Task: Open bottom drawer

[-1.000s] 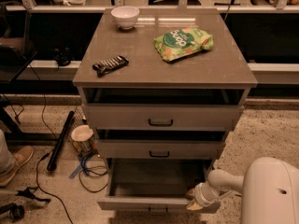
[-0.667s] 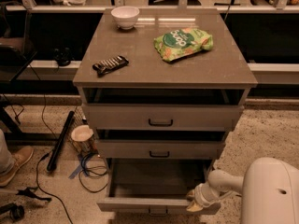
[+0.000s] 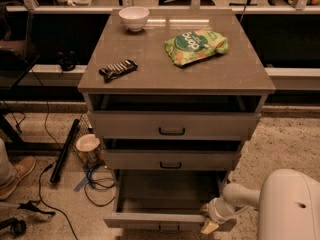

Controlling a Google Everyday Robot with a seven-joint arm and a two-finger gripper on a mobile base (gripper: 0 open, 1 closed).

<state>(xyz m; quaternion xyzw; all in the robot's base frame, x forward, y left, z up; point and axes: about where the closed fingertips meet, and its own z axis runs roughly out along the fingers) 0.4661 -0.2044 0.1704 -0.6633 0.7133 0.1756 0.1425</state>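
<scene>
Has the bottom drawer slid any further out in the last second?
No. The bottom drawer front stands just as far out past the middle drawer; the gripper sits at its right corner.

Grey-beige bottom drawer (image 3: pixel 150 219), pale gripper (image 3: pixel 212 223) at its front-right corner, green bag (image 3: pixel 195 46), white bowl (image 3: pixel 134 18)

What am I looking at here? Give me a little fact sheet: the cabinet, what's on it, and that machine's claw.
cabinet top: carries a white bowl, a green snack bag and a dark wrapped bar
top drawer: only slightly out
middle drawer: only slightly out
bottom drawer: pulled well out, no contents visible
claw: at the bottom drawer's front right corner
floor, left side: paper cup, cables
</scene>
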